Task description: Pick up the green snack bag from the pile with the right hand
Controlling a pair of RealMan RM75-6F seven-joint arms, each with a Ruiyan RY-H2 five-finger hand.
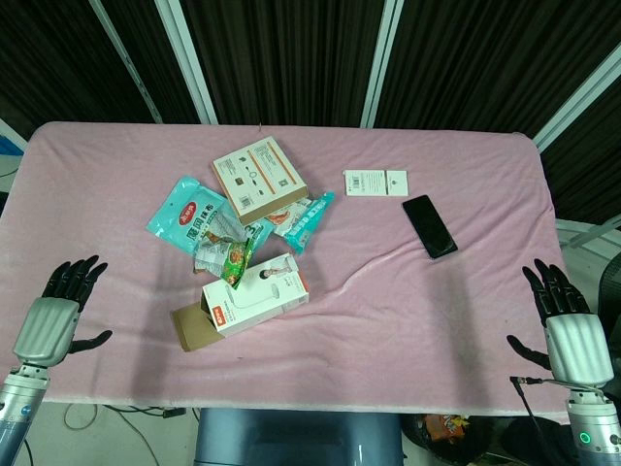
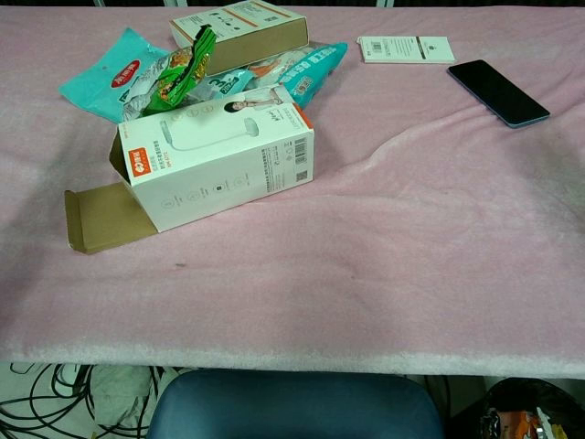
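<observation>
Left hand [image 1: 53, 316] sits at the near-left edge of the tabletop [image 1: 408, 320], fingers spread wide, holding nothing; seen only in the head view. Tabletop is covered in pink cloth.

Pile is left of centre. Leftmost in it: a teal snack bag [image 1: 184, 214] with a red label. Green snack bag [image 1: 233, 260] lies crumpled in the middle of the pile, just right of the teal one, touching the far-left corner of the white carton [image 1: 257, 299]; in the chest view the green bag [image 2: 178, 69] stands up behind that carton [image 2: 215, 155]. The carton's brown end flap [image 2: 96, 218] is open, pointing left. Behind them an orange-and-white box [image 1: 259, 177] lies flat, with a light blue packet [image 1: 309, 219] at its right.

Further right, well apart from the pile: small white card box [image 1: 375, 183], then a black phone [image 1: 429, 225].

Right hand [image 1: 563, 325] is at the near-right edge, fingers spread wide, holding nothing, well apart from the green bag.
</observation>
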